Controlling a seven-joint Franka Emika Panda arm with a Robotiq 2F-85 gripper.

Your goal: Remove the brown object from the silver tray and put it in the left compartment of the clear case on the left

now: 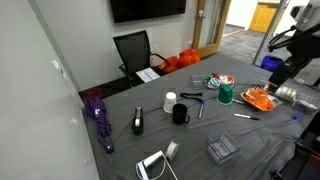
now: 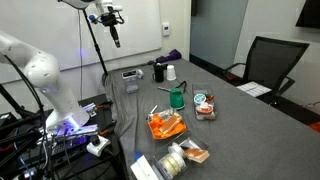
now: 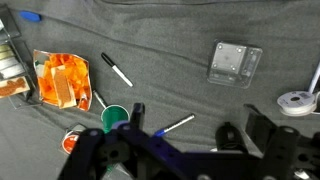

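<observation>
1. Your tool (image 3: 185,160) fills the bottom edge of the wrist view, dark and blurred. Its fingers stand wide apart with nothing between them, and it hangs well above the tabletop (image 3: 180,40).
2. Take the green cup (image 2: 178,97) as your mark. The brown object (image 2: 194,153) lies in the silver tray (image 2: 172,163), well apart from the cup, with the orange pile (image 2: 165,125) between them.
3. In the wrist view the same tray sits at the left edge, and only an end of the brown object (image 3: 12,88) shows, just beside the orange pile.
4. The clear case (image 3: 235,62) lies flat on the tabletop on the far side of the green cup from the tray, well apart from it. You cannot tell its compartments apart from here.
5. A black mug (image 2: 158,72) and a white cup (image 2: 171,72) stand upright side by side, off to one side of the green cup and the clear case.
6. A pen (image 3: 117,70) lies near the green cup.
7. A round roll (image 2: 205,103) just beside the green cup carries red and white print, too small to read.
</observation>
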